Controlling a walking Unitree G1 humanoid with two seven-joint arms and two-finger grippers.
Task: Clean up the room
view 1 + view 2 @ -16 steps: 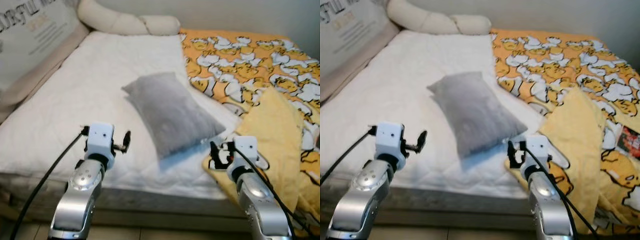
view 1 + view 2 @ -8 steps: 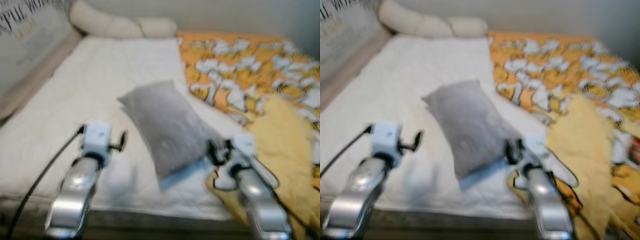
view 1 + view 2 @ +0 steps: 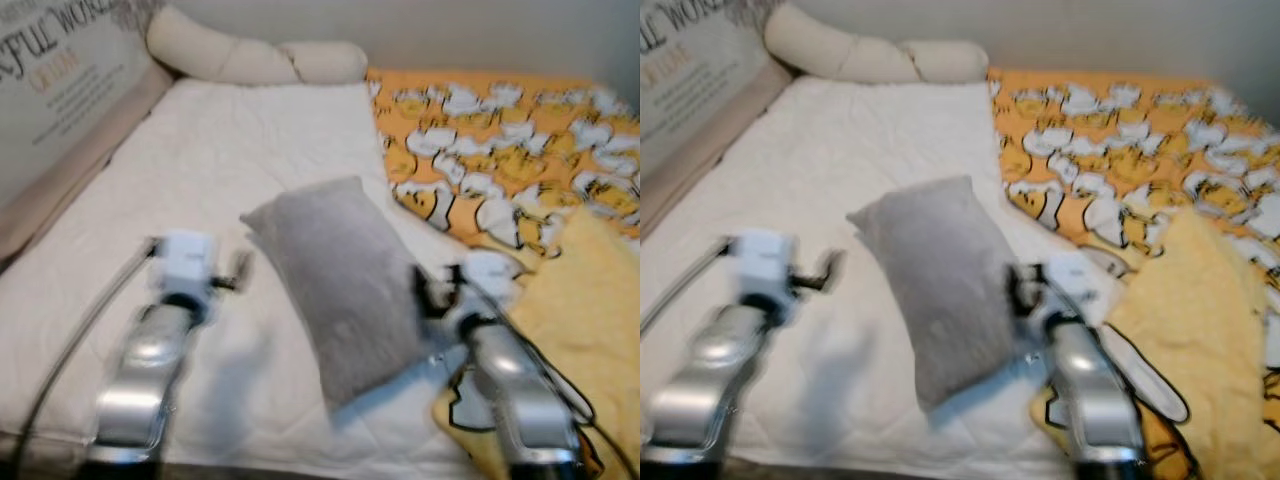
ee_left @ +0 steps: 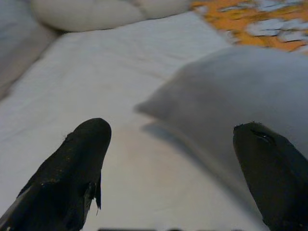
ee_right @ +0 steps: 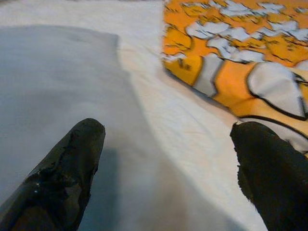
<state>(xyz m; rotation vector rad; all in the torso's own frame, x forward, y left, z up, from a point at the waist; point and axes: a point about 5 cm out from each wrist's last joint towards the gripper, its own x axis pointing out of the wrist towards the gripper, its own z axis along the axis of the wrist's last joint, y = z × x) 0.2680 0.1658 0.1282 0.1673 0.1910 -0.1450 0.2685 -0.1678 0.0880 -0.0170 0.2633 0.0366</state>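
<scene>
- Both my grippers had moved closer to the grey pillow than a second earlier, as the bed drew nearer.
- Left gripper hung with fingers spread wide, holding nothing, just beside the pillow's left edge.
- Right gripper was equally wide, empty, over the pillow's right edge beside the orange blanket.

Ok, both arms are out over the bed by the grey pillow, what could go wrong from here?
The right gripper sits at the seam between the grey pillow and the orange blanket, so closing might catch blanket too. The left gripper, open, faces only a pillow corner, so a one-sided lift could let it sag.
</scene>
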